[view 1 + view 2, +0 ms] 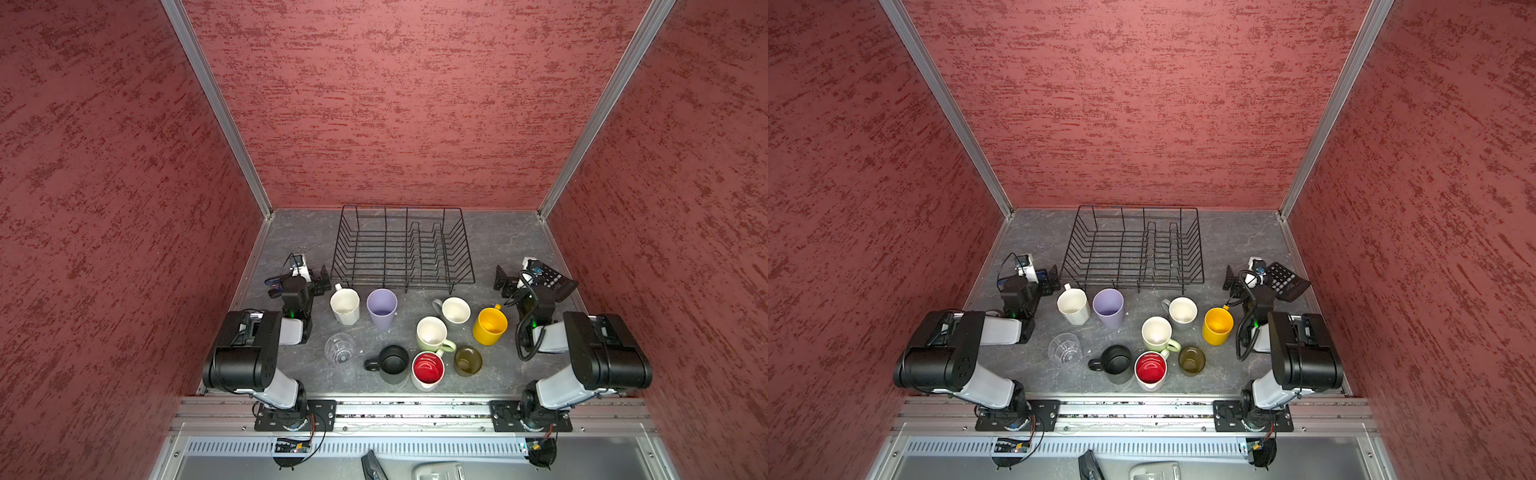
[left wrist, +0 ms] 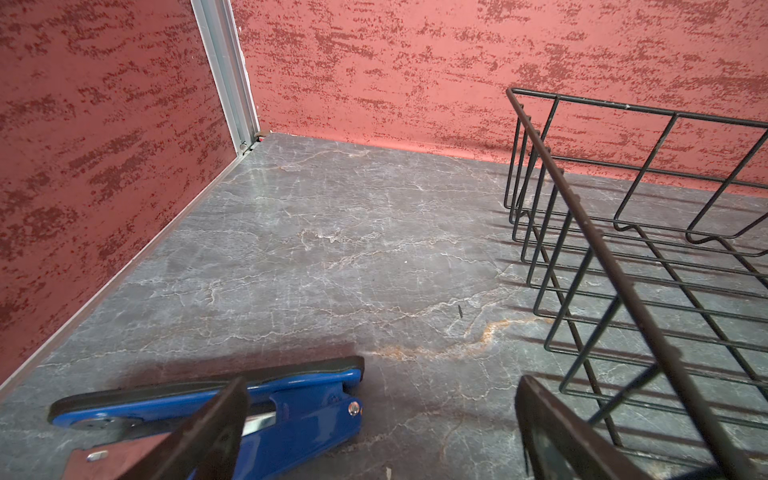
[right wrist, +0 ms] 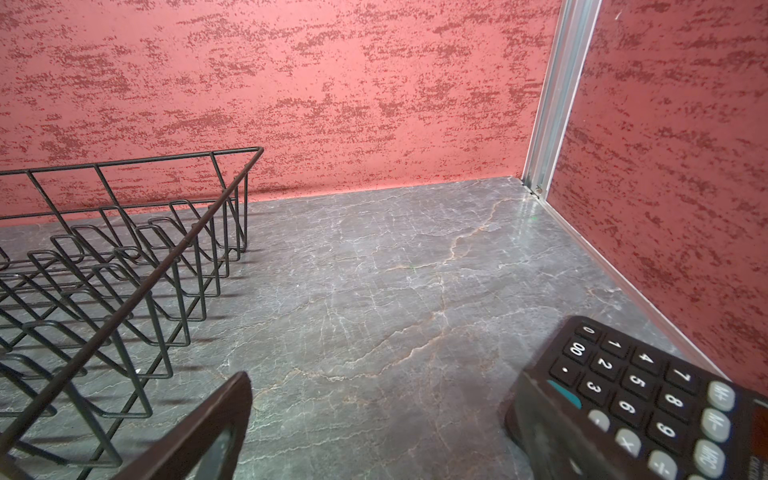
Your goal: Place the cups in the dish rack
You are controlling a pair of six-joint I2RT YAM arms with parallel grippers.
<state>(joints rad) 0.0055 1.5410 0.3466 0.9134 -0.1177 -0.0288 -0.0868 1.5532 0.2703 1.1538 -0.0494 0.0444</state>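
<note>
Left gripper [image 1: 321, 282] is sitting spread apart and empty off the left end of the dish rack [image 1: 374, 257], nine cups [image 1: 381, 308] are standing on the surface [image 1: 291, 232] just in front, right gripper [image 1: 504, 282] is mirroring it, spread too, probably keeping the lane clear.

This is a robotics lab test cell rather than a real kitchen. Red textured wall panels [image 1: 395, 104], joined by aluminium corner profiles [image 1: 216, 108], enclose a grey marble-look tabletop [image 1: 498, 237]. The left arm [image 1: 245, 353] and right arm [image 1: 602, 353] are bolted to a metal rail [image 1: 415, 411] along the near edge, with a slotted cable duct [image 1: 395, 448] just nearer. The dish rack [image 1: 403, 249], cups [image 1: 432, 332] and calculator [image 1: 557, 282] look like staged props.
</note>
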